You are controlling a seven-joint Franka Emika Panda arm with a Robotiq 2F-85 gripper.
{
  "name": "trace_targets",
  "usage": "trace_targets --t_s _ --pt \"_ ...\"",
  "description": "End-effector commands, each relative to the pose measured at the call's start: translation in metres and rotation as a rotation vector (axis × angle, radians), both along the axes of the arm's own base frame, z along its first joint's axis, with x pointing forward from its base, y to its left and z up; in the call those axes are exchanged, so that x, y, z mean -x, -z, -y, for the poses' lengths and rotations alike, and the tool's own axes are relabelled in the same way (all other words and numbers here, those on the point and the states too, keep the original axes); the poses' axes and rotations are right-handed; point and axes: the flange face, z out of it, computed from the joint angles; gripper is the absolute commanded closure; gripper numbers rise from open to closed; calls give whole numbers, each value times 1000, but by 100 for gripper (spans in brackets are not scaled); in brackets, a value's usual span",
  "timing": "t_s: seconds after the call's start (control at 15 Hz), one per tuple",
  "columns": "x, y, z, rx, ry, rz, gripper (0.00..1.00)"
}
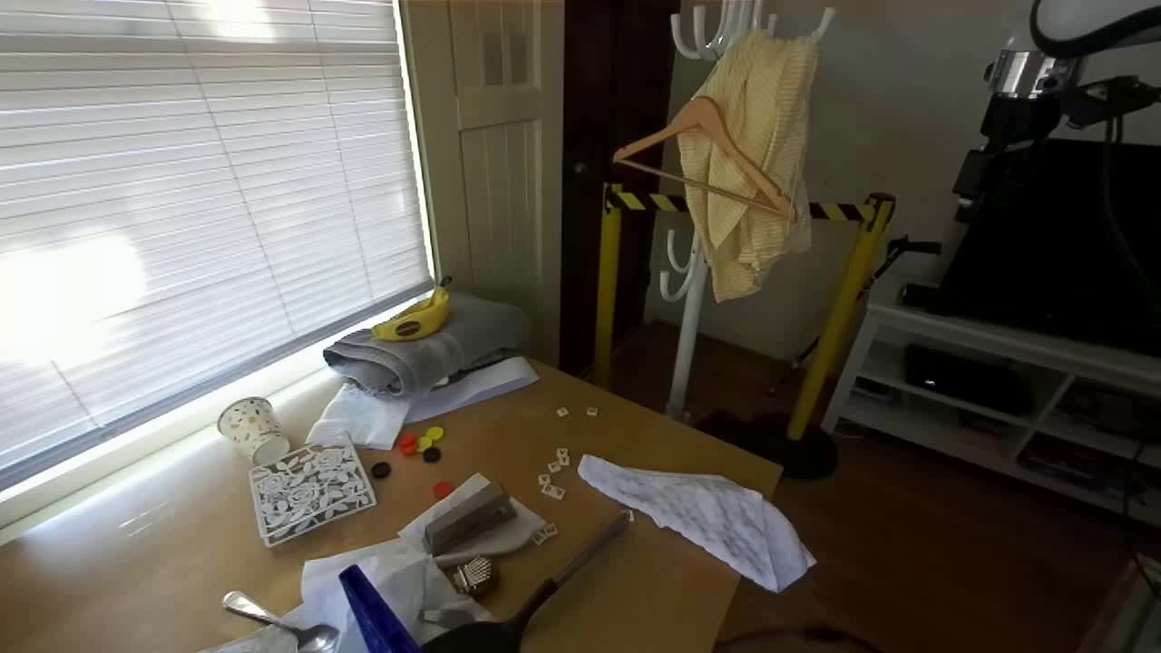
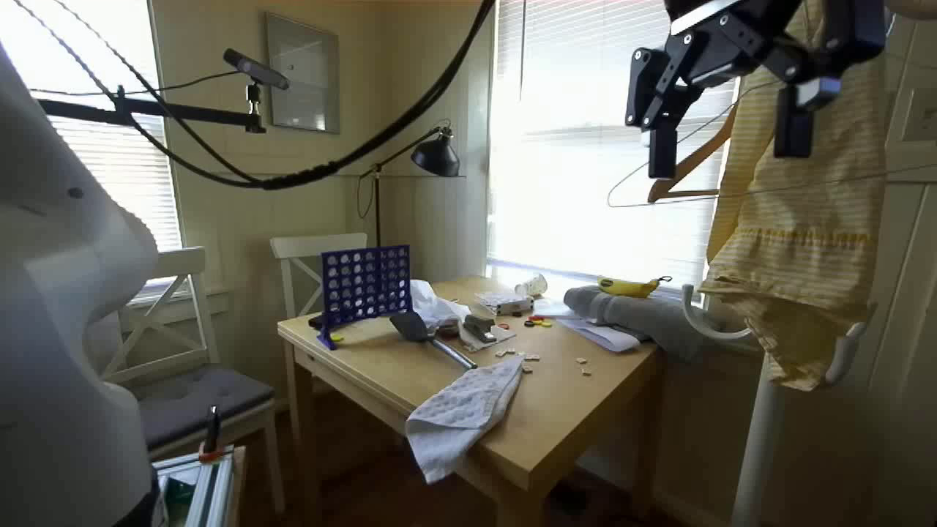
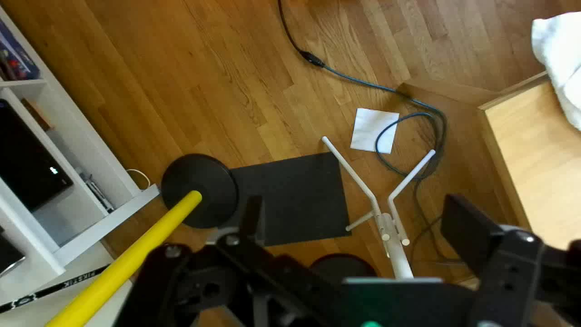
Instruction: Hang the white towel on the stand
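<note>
The white towel (image 1: 698, 517) lies on the table corner and hangs partly over its edge; it also shows in an exterior view (image 2: 468, 410). In the wrist view only a part of the towel (image 3: 563, 68) shows at the right edge. The white stand (image 1: 687, 336) has curved hooks at its top and lower down; its pole also shows in an exterior view (image 2: 758, 446) and in the wrist view (image 3: 399, 259). My gripper (image 2: 728, 150) is open and empty, high up by the stand and apart from the towel. Its spread fingers show in the wrist view (image 3: 356, 218).
A yellow striped cloth (image 1: 748, 163) and a wooden hanger (image 1: 703, 113) hang on the stand. Yellow barrier posts (image 1: 839, 317) stand around it. The table (image 2: 571, 424) holds a spatula (image 2: 410, 326), a stapler (image 1: 470, 519) and small tiles. A white shelf (image 1: 998, 340) stands beyond.
</note>
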Motion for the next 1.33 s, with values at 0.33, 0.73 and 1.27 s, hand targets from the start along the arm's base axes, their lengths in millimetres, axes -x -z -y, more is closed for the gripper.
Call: trace_targets --t_s 0.33,0.73,1.27 --pt "0 -1 0 0 0 -1 0" --pt "-7 15 -49 39 -46 11 0" --pt "1 60 -167 56 -70 67 0"
